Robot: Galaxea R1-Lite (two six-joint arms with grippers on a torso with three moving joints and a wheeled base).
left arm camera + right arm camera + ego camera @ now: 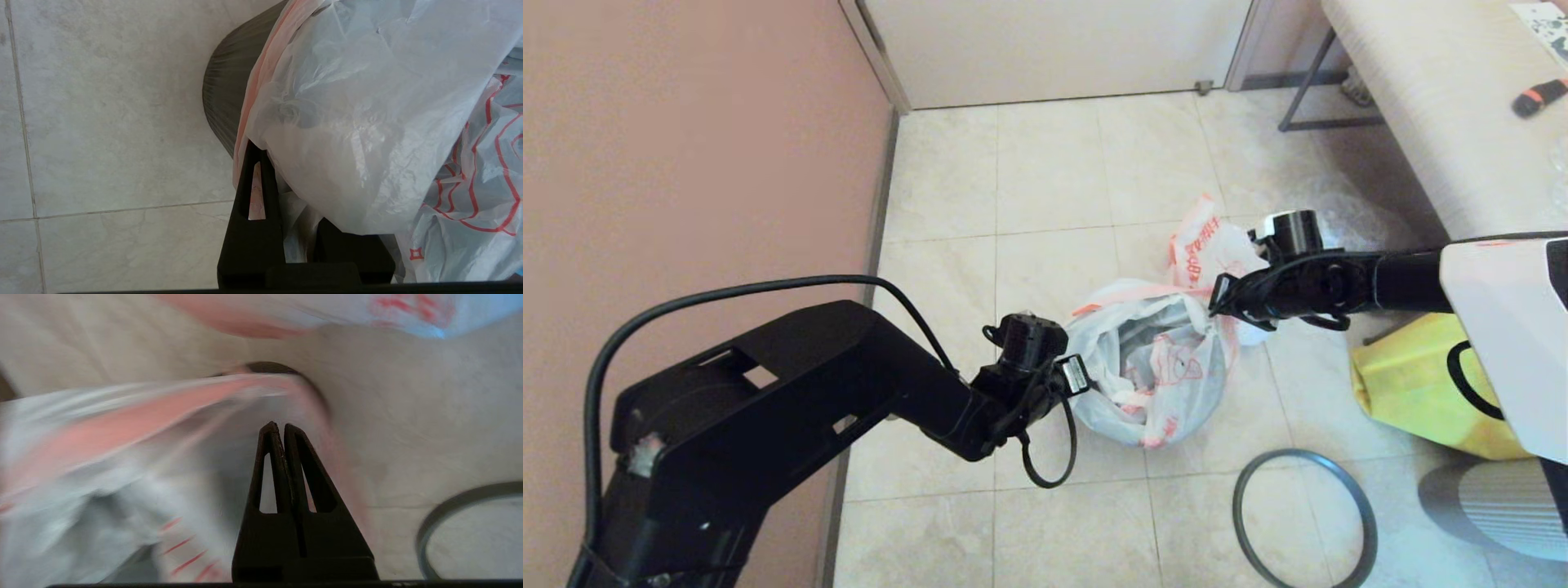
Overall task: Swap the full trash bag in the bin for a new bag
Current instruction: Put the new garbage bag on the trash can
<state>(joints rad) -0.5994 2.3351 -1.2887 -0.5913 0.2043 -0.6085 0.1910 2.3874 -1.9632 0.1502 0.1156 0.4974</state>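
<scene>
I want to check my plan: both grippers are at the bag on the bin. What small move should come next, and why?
Probably draw the right gripper outward and down, stretching the new bag edge over the bin rim. The left gripper pins the opposite edge, and the hoop lies on the floor.

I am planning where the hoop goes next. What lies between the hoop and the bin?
Only bare floor tiles lie between the hoop and the bin; the head view shows this.
</scene>
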